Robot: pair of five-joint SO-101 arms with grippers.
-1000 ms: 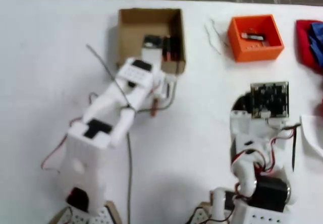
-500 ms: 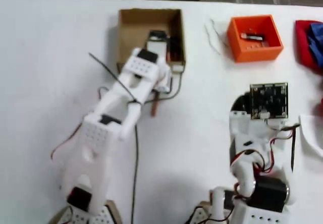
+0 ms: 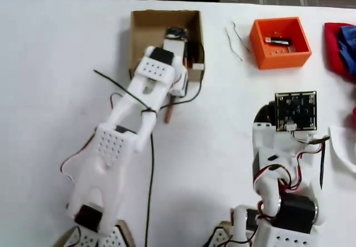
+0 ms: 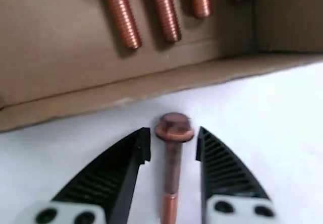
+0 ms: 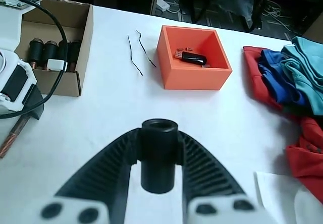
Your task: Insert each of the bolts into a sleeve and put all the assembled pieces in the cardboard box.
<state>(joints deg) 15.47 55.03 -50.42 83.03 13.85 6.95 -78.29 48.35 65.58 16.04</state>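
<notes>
Surface: white table [image 3: 44, 63], dark room behind | left gripper [image 4: 172, 137] spread open astride bolt [image 4: 173, 125] beside cardboard box [image 4: 75, 42] | right gripper [image 5: 159, 137] clamping sleeve [image 5: 158, 161].

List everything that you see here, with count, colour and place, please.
cardboard box: one, brown, far side of the table
assembled pieces: about four, copper and black, inside the cardboard box
bolt: one, copper, on the table beside the cardboard box
sleeve: one, black, in the right hand
orange box: one, orange, right of the cardboard box
wires: two, dark, between the boxes
cloth: one heap, red and blue, right edge
left hand: one, black, open around the bolt
right hand: one, black, shut on the sleeve
</notes>
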